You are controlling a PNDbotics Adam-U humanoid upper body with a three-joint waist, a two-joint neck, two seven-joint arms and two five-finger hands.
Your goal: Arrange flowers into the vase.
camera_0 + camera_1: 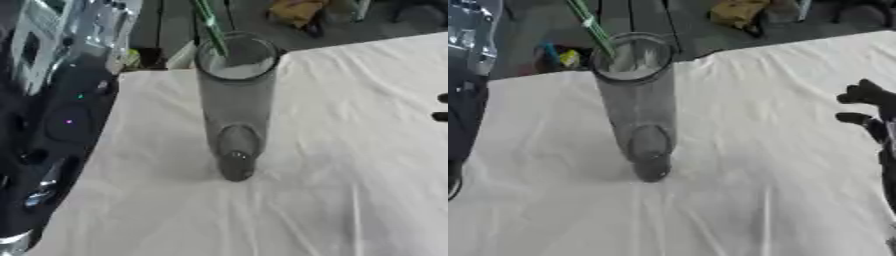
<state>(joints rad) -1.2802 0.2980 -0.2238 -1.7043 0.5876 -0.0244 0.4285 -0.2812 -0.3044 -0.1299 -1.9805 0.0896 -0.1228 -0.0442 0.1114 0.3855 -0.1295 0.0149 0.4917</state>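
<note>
**Right eye view: stem entering vase**

Vase [636,95]: tall clear cylinder, mid-table on white cloth [754,190]; likely fragile, tippy. Green stem [592,25] meets its rim, thin, bendable; hold low. Right hand [866,100] at right edge, fingers relaxed, holding nothing. Left hand unseen.

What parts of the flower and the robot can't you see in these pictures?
- Flower head: cut off by the top edge in both eye views; only the green stem shows, entering the vase.
- Right hand: cut by the right edge; the left eye view shows only dark fingertips.
- Left hand: in neither view; only the left arm shows, at the left edge.
- Vase bottom: blurred, so its inside is unclear.
</note>
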